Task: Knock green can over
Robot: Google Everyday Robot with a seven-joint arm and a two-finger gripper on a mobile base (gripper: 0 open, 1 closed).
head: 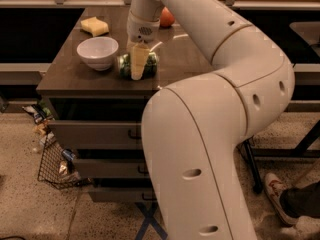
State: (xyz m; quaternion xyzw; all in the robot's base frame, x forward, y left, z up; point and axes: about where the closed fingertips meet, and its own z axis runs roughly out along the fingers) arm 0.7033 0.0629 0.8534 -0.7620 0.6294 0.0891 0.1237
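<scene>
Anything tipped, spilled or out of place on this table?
The green can lies on its side near the front edge of the table, just right of the upright white bowl. The claw is down in front of it. No spill shows, and nothing else on top looks disturbed.

White bowl [97, 51] on dark table [65, 79], yellow sponge [95, 26] behind, red-orange apple [166, 18], wire basket [51, 160] on floor
</scene>
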